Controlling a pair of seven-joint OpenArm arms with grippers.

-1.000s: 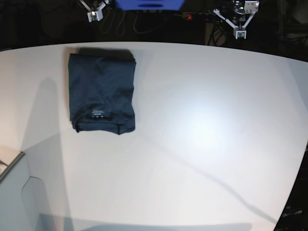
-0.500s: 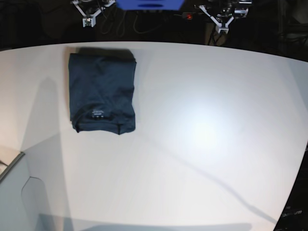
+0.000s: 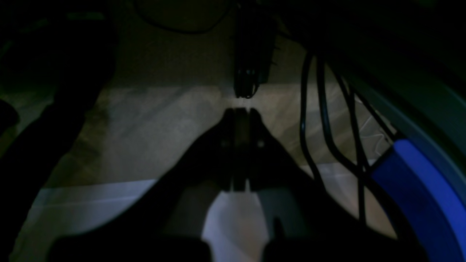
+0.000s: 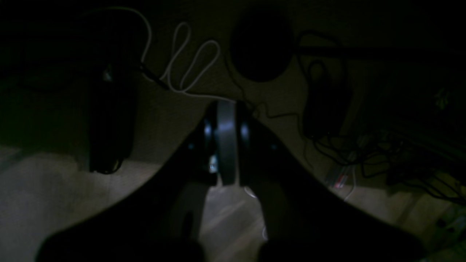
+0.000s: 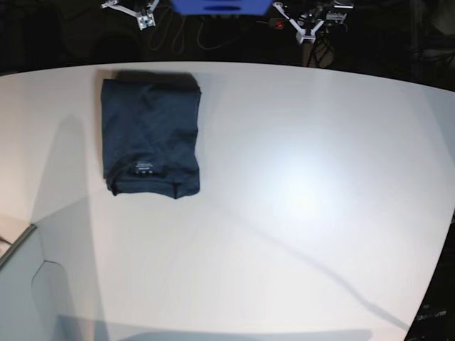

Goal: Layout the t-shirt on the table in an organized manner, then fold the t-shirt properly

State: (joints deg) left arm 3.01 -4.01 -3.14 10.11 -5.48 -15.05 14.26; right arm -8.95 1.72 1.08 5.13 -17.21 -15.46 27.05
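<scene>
White tabletop fills my base view, and the near stretch of the table (image 5: 298,234) is bare apart from long grey shadows and a bright glare patch right of centre. Farther in, toward the left and close to the far edge, I see the t-shirt (image 5: 151,135) lying folded into a compact navy rectangle, flat on the surface, with its pale neck label (image 5: 144,167) showing near the edge closest to me. Neither arm touches it. Beyond the far edge of the table everything is dark; both grippers sit well apart from the shirt, up at the top of the base view. On that view's left I make out the right gripper (image 5: 147,20), and on its right the left gripper (image 5: 307,34), either side of a blue block (image 5: 220,6). From the left wrist camera the left gripper (image 3: 240,112) shows its two dark fingers pressed together with nothing between them, over a dim floor, with black cables (image 3: 320,120) and a blue curved part (image 3: 422,196) to one side. From the right wrist camera the right gripper (image 4: 226,109) looks the same, jaws closed and empty, above a dark floor where a loose white cable (image 4: 182,62) curls.
</scene>
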